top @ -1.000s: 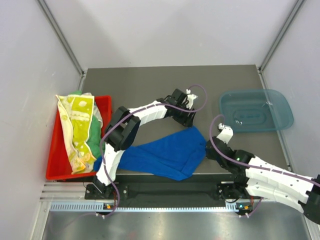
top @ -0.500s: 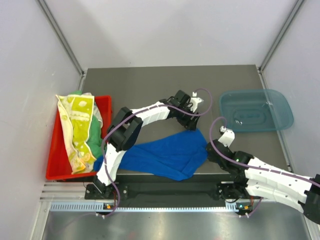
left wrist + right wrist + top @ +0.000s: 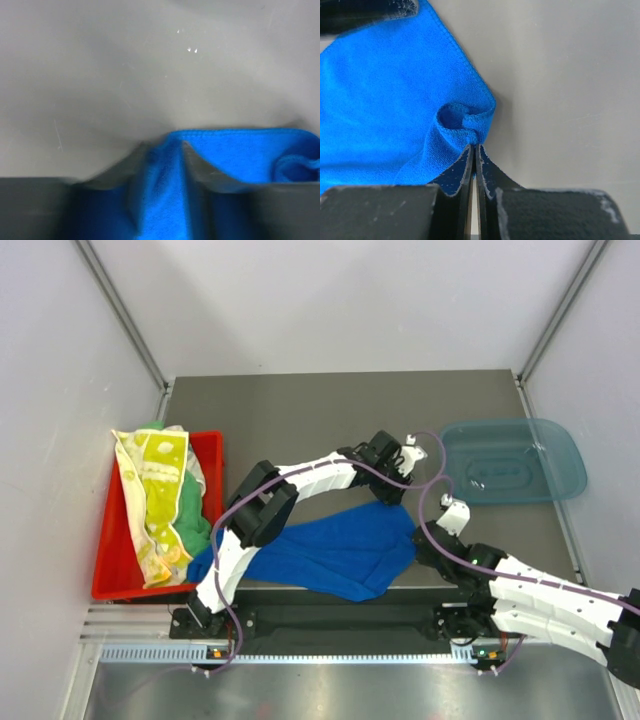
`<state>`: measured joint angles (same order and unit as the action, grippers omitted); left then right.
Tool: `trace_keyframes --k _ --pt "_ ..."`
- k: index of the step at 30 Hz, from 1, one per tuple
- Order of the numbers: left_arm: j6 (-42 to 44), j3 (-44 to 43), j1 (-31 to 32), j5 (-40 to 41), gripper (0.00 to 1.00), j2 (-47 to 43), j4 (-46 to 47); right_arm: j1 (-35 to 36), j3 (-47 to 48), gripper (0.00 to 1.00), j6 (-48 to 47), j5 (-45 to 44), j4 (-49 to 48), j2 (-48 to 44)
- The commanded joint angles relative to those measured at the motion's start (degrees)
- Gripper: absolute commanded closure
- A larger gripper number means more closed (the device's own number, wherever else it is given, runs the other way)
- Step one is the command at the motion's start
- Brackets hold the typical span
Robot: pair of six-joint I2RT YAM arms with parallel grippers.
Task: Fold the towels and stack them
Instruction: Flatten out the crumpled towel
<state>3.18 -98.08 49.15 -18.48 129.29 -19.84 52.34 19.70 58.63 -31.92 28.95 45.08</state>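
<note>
The blue towel [image 3: 330, 555] lies rumpled on the table [image 3: 300, 410], left pincer [image 3: 393, 500] and right pincer [image 3: 424, 538] at its right end.

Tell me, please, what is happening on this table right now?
Both arms are handling the blue towel, which lies spread out near the front edge of the table. The left pincer is closing on the towel's far right corner, and the right pincer is shut on its near right corner. A yellow printed towel and a green towel lie in the red tray on the left.

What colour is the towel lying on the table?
The towel is plain royal blue, clearest in the right wrist view.
</note>
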Motion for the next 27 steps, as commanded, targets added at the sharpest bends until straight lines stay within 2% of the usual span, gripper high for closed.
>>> trace_keyframes --k 1,3,4,9,11,15,21,24,27 --pt "0.16 2.28 0.51 4.59 0.67 5.44 -7.94 0.57 -0.19 0.98 0.52 -1.65 -0.91 -0.69" --pt "-0.28 2.46 0.51 5.29 0.92 5.44 -7.85 0.66 -0.19 0.98 0.43 -1.74 -1.26 -0.43" --pt "-0.54 2.37 0.51 6.78 1.00 5.44 -7.85 0.57 -0.11 0.97 0.26 -1.83 -1.44 -0.34" --pt "-2.74 1.76 -0.62 14.42 1.00 5.09 -6.89 0.22 1.12 0.91 -1.06 -3.84 -3.80 1.41" --pt "-5.01 1.06 -1.59 17.94 1.00 5.26 -7.06 -0.39 2.09 0.86 -3.34 -4.11 -5.56 2.81" --pt "-9.23 -0.44 -5.98 25.41 1.00 5.09 -7.85 -5.21 4.29 0.82 -8.79 -1.31 -9.78 6.15" --pt "-12.23 -0.09 -10.12 27.01 1.00 3.60 -8.46 -12.77 4.73 0.80 -14.59 4.66 -16.29 9.06" --pt "-12.23 0.00 -10.47 27.71 1.00 3.42 -8.64 -13.92 5.34 0.80 -16.09 5.46 -18.05 10.64" --pt "-12.06 0.26 -10.47 27.00 1.00 3.51 -8.47 -14.28 5.08 0.73 -16.79 7.13 -21.65 11.69"
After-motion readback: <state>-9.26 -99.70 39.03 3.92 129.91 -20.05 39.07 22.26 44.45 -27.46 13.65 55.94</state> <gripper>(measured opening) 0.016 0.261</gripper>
